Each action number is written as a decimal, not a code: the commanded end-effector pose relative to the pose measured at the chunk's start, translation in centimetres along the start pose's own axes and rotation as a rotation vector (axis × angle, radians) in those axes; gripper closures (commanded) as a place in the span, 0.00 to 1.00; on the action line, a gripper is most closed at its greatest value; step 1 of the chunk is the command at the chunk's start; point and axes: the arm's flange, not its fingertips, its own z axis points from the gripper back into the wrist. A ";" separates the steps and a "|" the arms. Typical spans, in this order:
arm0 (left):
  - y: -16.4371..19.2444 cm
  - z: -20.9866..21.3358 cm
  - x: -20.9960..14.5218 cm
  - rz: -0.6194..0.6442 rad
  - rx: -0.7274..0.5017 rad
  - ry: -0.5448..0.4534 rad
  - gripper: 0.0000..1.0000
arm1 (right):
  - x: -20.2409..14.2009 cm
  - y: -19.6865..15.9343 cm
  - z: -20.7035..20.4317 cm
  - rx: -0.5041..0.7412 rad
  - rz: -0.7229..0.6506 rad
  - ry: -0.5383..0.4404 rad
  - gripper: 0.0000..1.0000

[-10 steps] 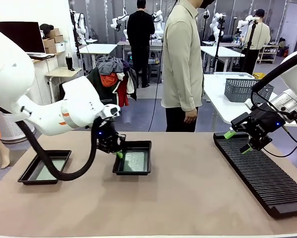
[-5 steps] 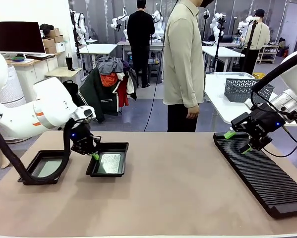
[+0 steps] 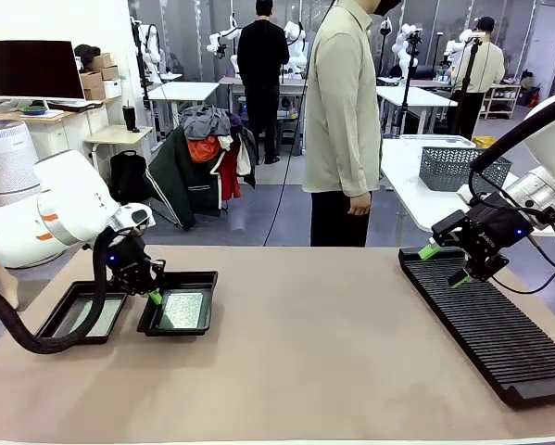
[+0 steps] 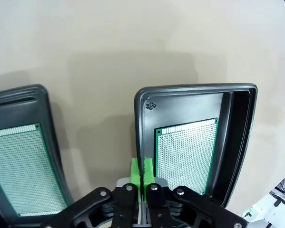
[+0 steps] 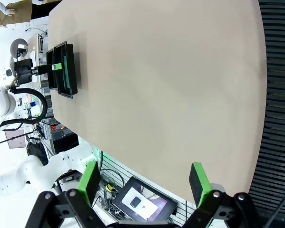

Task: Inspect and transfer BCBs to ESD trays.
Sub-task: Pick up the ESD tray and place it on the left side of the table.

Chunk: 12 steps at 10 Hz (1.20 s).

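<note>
At the far left of the table (image 3: 351,371) we note two ESD trays side by side, close together but with a strip of tabletop between them in the left wrist view. The left tray (image 3: 81,312) lies flat and holds a BCB (image 3: 90,317) on its floor, the green perforated face up. Just right of it sits the second tray (image 3: 179,304), also carrying a BCB (image 3: 182,310), which lies flat inside with its green dotted face up and a bare band of black floor showing along one side. We see the left gripper (image 3: 153,297) reaching down from the white arm at the left edge to this second tray's left rim; in the left wrist view its green fingertips (image 4: 142,170) are pressed together on the thin wall of that tray, pinching the rim between them. Past the table's far edge, near the middle, a person (image 3: 340,120) in a pale shirt stands with a hand hanging at the side. Moving right, bare tan tabletop runs to a long black ribbed rack (image 3: 485,320) lying along the right side. Over the rack's far end hangs the right gripper (image 3: 444,264), tilted, its two green-tipped fingers spread wide with nothing between them; its own wrist view confirms the gap. Behind it, on a white table, stands a grey mesh basket (image 3: 458,167).
</note>
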 end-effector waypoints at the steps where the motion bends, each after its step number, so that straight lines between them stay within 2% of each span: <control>1: 1.2 0.6 -0.6 -0.025 -0.023 0.003 0.97 | -0.1 0.2 0.1 -0.012 -0.021 0.003 0.00; 12: 1.7 -0.8 -0.1 0.001 0.009 0.011 0.97 | -0.1 0.2 0.1 -0.012 -0.021 0.003 0.00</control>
